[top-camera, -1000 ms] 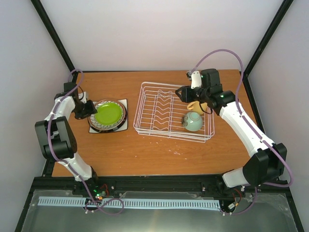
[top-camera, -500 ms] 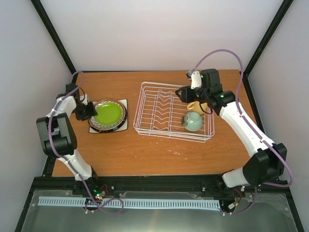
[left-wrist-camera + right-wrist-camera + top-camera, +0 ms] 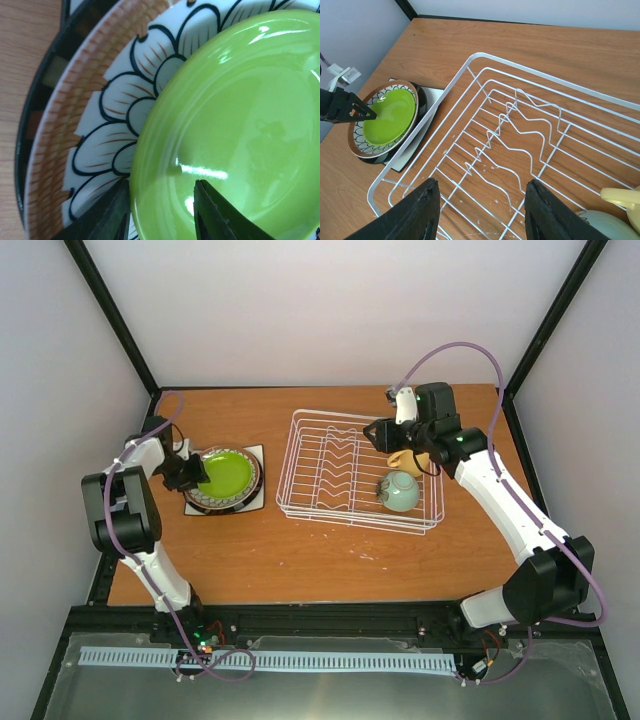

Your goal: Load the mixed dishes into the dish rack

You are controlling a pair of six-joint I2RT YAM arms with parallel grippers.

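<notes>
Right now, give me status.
Left gripper open, straddling green plate rim. Right gripper open over rack, empty. Bowl, mug racked. Nothing in the way.

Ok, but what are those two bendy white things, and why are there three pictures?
They are two robot arms, each ending in a two-finger gripper. The big picture looks down from above and behind them; the other two come from little cameras on the wrists, so each shows its own black fingers. On the wooden table sits a stack of plates, a lime-green plate on top of a petal-patterned plate, beside a white wire dish rack holding a pale mint bowl and a yellow mug. The left gripper is open, its fingers either side of the green plate's edge. The right gripper hangs open over the rack, holding nothing.
</notes>
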